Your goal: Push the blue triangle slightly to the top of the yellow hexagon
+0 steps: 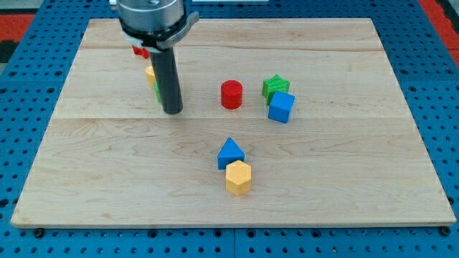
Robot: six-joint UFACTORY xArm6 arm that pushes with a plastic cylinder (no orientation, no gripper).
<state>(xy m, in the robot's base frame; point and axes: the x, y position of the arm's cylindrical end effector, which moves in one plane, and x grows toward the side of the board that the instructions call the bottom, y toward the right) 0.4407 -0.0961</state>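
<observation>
Left of centre on the wooden board (86, 143) | my tip (172, 112) is set down bare, touching no block, partly hiding yellow, green and red pieces behind the rod | blue triangle block (229, 153) is found well apart, near centre, touching the far side of the yellow hexagon block (239, 177) | placement judged already as asked, hence the tip's clearance.

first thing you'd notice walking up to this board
The thick dark rod coming down from the view's top left stands out first, my tip resting on the pale wooden board, well apart from the central blocks. Next comes the blue triangle block touching the upper edge of the yellow hexagon block near the bottom centre. Higher up sit a red cylinder block, a green star block and a blue cube block.
</observation>
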